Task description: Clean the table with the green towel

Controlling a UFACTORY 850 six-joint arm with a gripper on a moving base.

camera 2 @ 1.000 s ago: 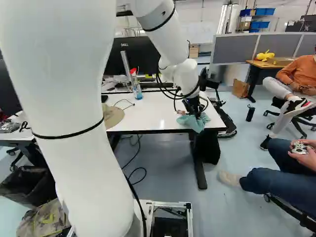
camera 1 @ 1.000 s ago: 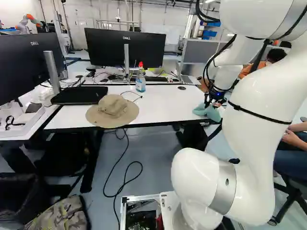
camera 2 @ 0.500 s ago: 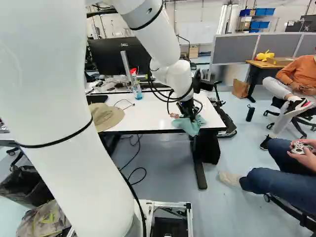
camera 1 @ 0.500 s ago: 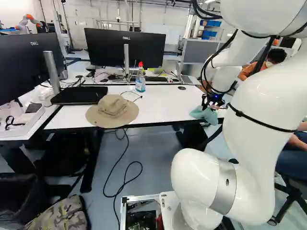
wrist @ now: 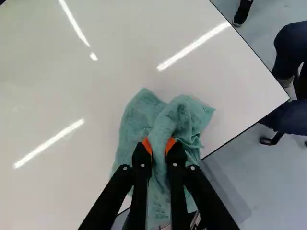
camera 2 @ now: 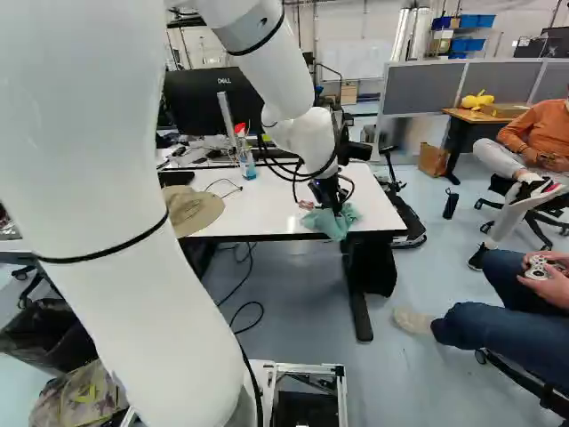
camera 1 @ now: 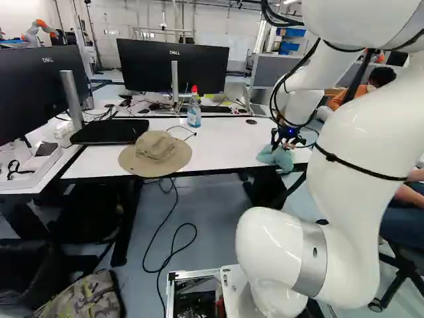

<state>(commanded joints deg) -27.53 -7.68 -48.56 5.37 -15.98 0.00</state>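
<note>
Wrist view: orange-padded black two-finger gripper (wrist: 159, 147) pinches the crumpled green cloth towel (wrist: 183, 117) at the white rectangular table's (wrist: 62, 91) near edge, apparently mid-wipe; next, sweep inward, pressing lightly.

The white arm (camera 2: 116, 196) rises on the left, its gripper (camera 2: 336, 210) at the green towel (camera 2: 327, 223), by the near edge of the white table (camera 2: 276, 203), toward its right end. A tan hat (camera 2: 196, 210) lies left; a spray bottle (camera 2: 246, 162) stands far.
</note>
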